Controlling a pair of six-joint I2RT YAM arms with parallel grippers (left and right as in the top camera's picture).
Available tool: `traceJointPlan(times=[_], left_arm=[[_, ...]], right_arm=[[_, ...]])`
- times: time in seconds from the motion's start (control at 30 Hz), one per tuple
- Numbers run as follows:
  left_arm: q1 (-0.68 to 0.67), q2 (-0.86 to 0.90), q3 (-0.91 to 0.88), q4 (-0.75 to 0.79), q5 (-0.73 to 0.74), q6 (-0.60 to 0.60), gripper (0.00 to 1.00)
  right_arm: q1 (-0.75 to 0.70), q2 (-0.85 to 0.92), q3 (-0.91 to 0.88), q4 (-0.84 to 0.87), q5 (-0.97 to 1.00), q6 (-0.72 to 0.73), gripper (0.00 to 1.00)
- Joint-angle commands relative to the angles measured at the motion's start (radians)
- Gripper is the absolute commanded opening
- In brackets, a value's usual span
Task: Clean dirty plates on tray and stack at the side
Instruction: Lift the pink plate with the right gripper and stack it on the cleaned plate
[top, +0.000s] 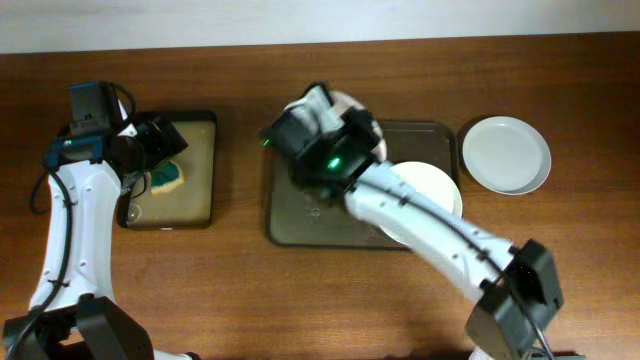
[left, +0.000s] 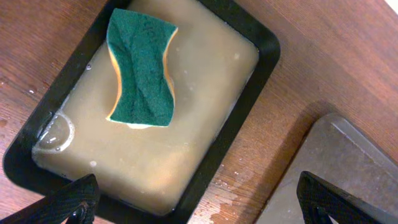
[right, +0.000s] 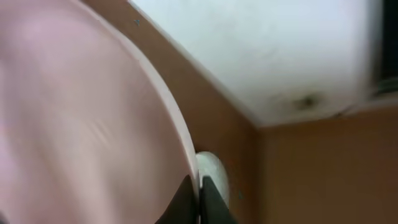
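one held plate (right: 87, 124): gripped by its rim over the far left part of the tray (top: 290, 215); mostly hidden by the gripper from overhead; looks pinkish and blurred in the right wrist view; cannot tell whether it touches the tray.
right gripper (right: 199, 198): clenched on the rim of the held plate, one dark fingertip on either side.
tray plate (top: 432, 185): lies flat on the right part of the tray, partly covered by the right arm.
side plate (top: 505, 155): rests on the table (top: 300, 300) just beside the tray's right end, off it.
left gripper (left: 199, 202): released, fingertips spread wide, nothing between them, above the small black tray (left: 264, 56).
small black tray: left of the tray, apart from it; holds murky tan liquid.
sponge (left: 142, 65): green face up, yellow layer beneath, lying in the liquid toward one end.
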Motion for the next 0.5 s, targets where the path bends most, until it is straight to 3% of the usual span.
traceJointPlan(times=[0.0, 0.17, 0.23, 0.47], left_arm=[[0.001, 0.002, 0.005, -0.012, 0.010, 0.013, 0.99], [0.001, 0.002, 0.003, -0.017, 0.010, 0.013, 0.99], [0.001, 0.002, 0.000, -0.017, 0.010, 0.013, 0.99], [0.001, 0.002, 0.000, -0.017, 0.010, 0.013, 1.00]], right_arm=[[-0.263, -0.005, 0.021, -0.039, -0.403, 0.364, 0.04], [-0.666, -0.003, 0.021, -0.076, -0.935, 0.414, 0.04], [-0.814, -0.003, 0.008, -0.087, -1.055, 0.414, 0.04], [-1.146, -0.002, -0.135, -0.039, -1.067, 0.414, 0.04]])
